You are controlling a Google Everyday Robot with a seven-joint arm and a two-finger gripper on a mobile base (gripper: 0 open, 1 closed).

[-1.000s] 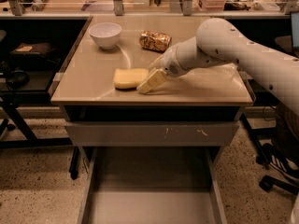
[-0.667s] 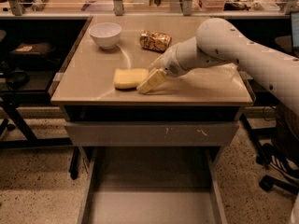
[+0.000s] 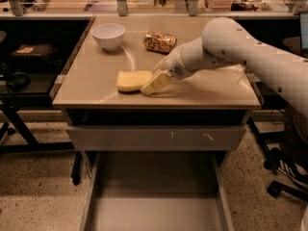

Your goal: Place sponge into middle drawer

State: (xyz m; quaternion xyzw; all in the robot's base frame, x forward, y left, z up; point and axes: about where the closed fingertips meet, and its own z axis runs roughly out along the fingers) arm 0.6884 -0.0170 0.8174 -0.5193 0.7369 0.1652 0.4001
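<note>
White round bowl (image 3: 109, 34) sits back left on beige worktop (image 3: 91, 85). Pale yellow soft rectangular sponge (image 3: 132, 80) lies flat near front. Your hand (image 3: 155, 82) touches its right end; fingers apart or together, cannot tell. Crumpled gold foil packet (image 3: 160, 42) lies behind. Wide grey metal middle drawer (image 3: 154, 211) stands open below.

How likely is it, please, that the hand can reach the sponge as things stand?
Probably yes: the hand is low over the desk at one end of the sponge, nothing between them; the bowl and foil packet sit farther back.
</note>
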